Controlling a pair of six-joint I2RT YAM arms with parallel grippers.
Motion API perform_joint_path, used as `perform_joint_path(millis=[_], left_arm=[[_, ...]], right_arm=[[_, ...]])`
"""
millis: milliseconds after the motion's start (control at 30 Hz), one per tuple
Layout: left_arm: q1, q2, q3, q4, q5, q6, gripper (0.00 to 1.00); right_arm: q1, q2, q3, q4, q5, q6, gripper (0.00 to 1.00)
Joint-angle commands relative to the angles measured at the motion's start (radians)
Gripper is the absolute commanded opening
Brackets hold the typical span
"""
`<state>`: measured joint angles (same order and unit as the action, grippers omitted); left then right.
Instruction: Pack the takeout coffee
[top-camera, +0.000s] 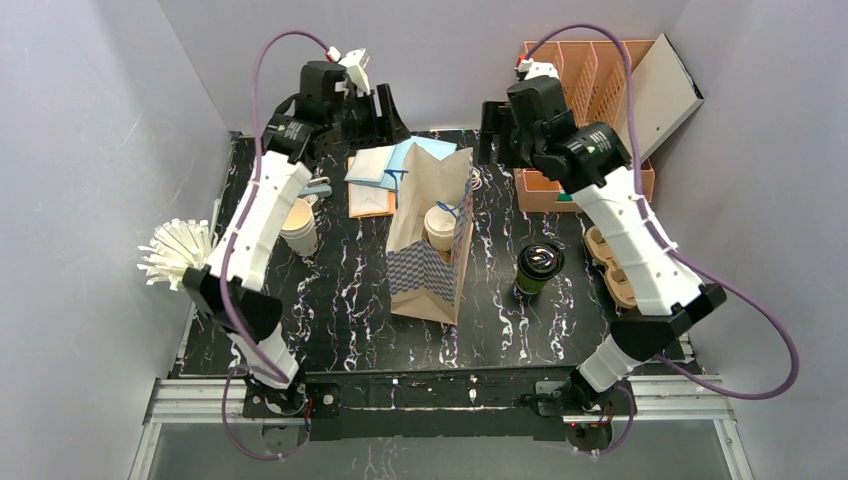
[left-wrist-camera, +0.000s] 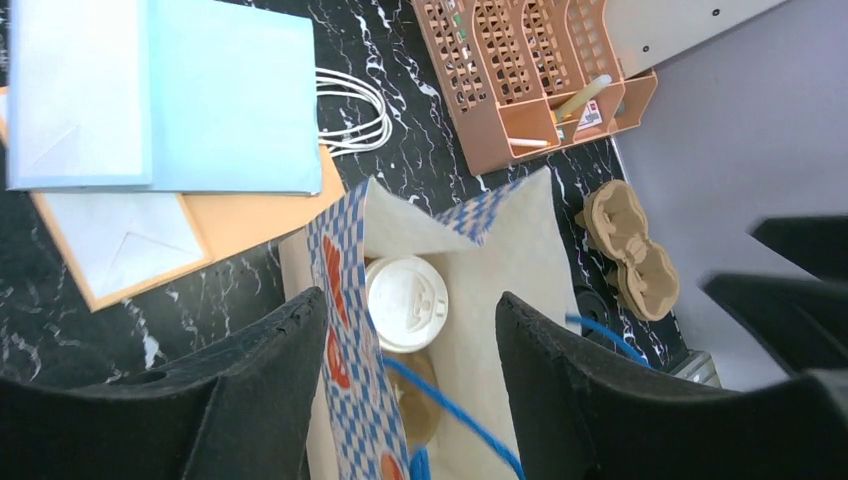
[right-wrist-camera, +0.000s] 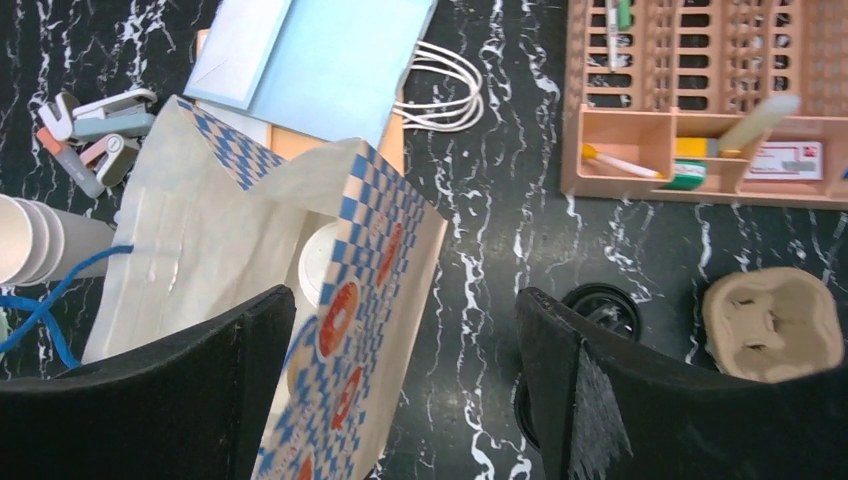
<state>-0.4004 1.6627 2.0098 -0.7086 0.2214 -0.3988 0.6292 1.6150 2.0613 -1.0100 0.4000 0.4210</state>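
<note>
Right of the blue-checked paper bag (top-camera: 432, 262), the dark green tapered paper cup (top-camera: 539, 268) is standing unpacked while the left gripper (left-wrist-camera: 410, 300) and right gripper (right-wrist-camera: 405, 295) are hovering wide and empty; a downward grasp seems next.

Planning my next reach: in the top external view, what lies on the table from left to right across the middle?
straw holder → stacked cream cups → paper bag → dark green coffee cup → cardboard cup carrier
</note>
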Motion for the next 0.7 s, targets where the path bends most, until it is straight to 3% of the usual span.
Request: perform_joint_path(millis=[0, 67, 167, 233, 433, 667], left_arm=[[0.003, 0.087, 0.039, 0.059, 0.107, 0.002, 0.61], [0.003, 0.108, 0.031, 0.088, 0.110, 0.020, 0.67], [0.003, 0.133, 0.034, 0.093, 0.087, 0.069, 0.83], [0.003, 0.144, 0.036, 0.099, 0.082, 0.094, 0.87], [0.003, 0.168, 0.053, 0.109, 0.078, 0.103, 0.84], [0.003, 0.093, -0.051, 0.183, 0.030, 0.020, 0.80]], right_arm=[[-0.012, -0.051, -0.021, -0.109, 0.087, 0.031, 0.92], [-0.025, -0.064, -0.045, -0.182, 0.080, 0.073, 0.98], [-0.054, -0.104, -0.168, -0.240, 0.027, 0.151, 0.98], [-0.083, -0.122, -0.252, -0.279, -0.007, 0.209, 0.98], [-0.136, -0.196, -0.467, -0.255, -0.081, 0.311, 0.98], [-0.172, -0.196, -0.586, -0.207, -0.142, 0.275, 0.98]])
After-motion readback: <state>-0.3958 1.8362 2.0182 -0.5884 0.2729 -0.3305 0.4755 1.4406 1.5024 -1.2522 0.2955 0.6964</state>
